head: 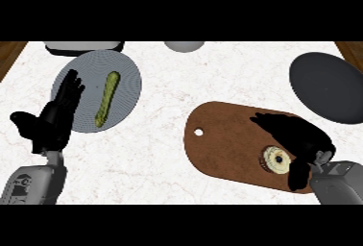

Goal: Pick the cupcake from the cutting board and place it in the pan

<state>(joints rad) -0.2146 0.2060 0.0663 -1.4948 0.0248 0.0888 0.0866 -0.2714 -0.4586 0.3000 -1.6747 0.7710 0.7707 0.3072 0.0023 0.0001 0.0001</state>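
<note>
No text, label or number can be read anywhere; a small dark mark on the left forearm (25,184) may be a logo, unreadable.

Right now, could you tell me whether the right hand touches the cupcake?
Cannot tell: in the head view the right hand overlaps the cupcake at its edge, hiding any contact or gap.

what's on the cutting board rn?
The cupcake sits on the cutting board, near its right end. The right hand is over it and covers the cupcake's right edge and the board beneath, so contact there can't be seen.
</note>
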